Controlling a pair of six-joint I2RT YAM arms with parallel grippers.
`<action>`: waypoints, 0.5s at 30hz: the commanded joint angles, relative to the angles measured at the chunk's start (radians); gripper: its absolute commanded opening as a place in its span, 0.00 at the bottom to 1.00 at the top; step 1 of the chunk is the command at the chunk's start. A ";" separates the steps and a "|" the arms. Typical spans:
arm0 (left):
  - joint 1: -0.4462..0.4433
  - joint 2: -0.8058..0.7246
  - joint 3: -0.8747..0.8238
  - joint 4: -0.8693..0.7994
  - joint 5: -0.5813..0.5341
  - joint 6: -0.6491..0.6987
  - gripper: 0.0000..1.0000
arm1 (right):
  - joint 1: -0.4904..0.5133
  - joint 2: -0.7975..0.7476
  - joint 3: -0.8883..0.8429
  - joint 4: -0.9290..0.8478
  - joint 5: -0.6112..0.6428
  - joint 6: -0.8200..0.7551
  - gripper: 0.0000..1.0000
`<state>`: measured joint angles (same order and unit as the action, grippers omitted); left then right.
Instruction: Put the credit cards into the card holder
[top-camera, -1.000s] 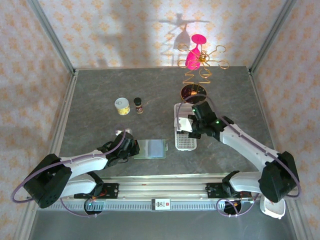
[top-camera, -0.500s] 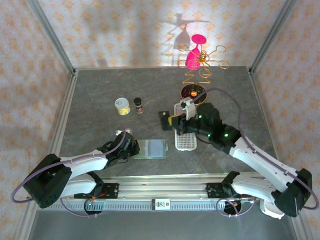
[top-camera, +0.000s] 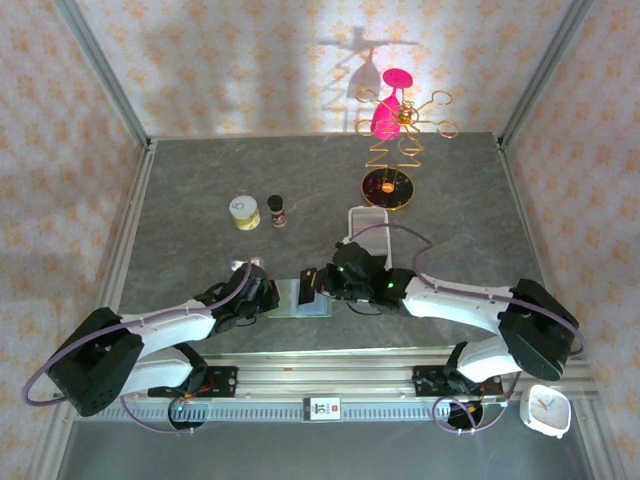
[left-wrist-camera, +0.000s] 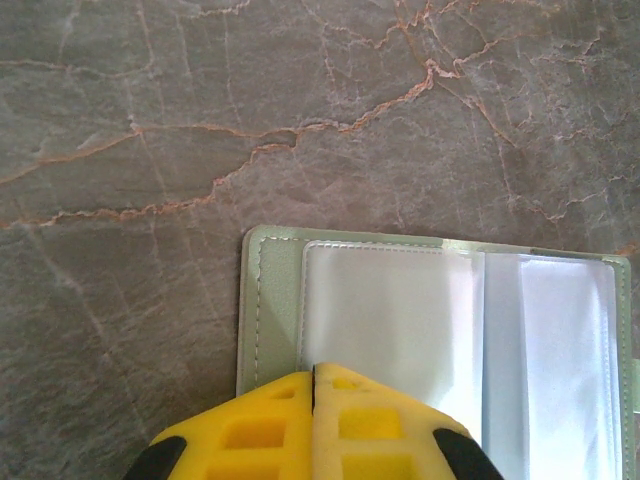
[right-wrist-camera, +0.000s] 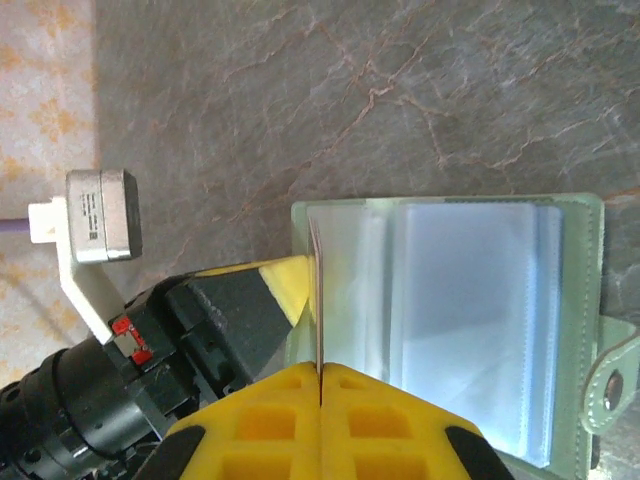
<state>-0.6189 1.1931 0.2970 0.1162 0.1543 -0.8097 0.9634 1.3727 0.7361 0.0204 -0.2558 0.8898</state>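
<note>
- Overhead view of a grey stone-patterned table with two robot arms; the card holder (top-camera: 290, 300), a sage-green wallet, lies open and flat near the front, between the two grippers
- The main change is in the right arm: a second ago it is over the long white tray (top-camera: 365, 220) farther back, and half a second ago it is lifted beside that tray with a dark card in its grip
- Now that arm reaches low to its left, and the right gripper (top-camera: 320, 285) sits above the open wallet
- In the right wrist view its yellow fingers (right-wrist-camera: 380, 410) are pressed together on a credit card (right-wrist-camera: 316, 290), seen edge-on as a thin upright line over the clear plastic sleeves; whether the card already touches a sleeve cannot be told
- The left gripper (top-camera: 262, 298) is where it was a second ago, closed with nothing between its fingers, at the wallet's left edge and apparently pressing on it
- The left wrist view shows those closed yellow tips over the green border and the first clear sleeve
- The wallet lies in the same place as in the earlier pictures, with its snap tab (right-wrist-camera: 612, 375) flat at the far end
- What this means: the pick-up and carry look done for this card, and the step in hand is probably sliding it into a sleeve while the left arm pins the wallet; the card is not yet in
</note>
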 joint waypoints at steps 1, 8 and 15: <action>0.004 0.003 -0.001 -0.061 0.012 0.010 0.00 | 0.001 -0.020 0.094 -0.080 0.128 -0.119 0.00; 0.004 0.004 0.006 -0.072 0.007 0.023 0.00 | -0.039 -0.073 0.323 -0.601 0.516 -0.479 0.00; 0.004 0.000 0.004 -0.071 -0.001 0.017 0.00 | -0.124 -0.078 0.246 -0.703 0.327 -0.344 0.00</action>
<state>-0.6189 1.1912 0.2985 0.1112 0.1535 -0.8093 0.8299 1.2888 1.0405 -0.5552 0.1120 0.5091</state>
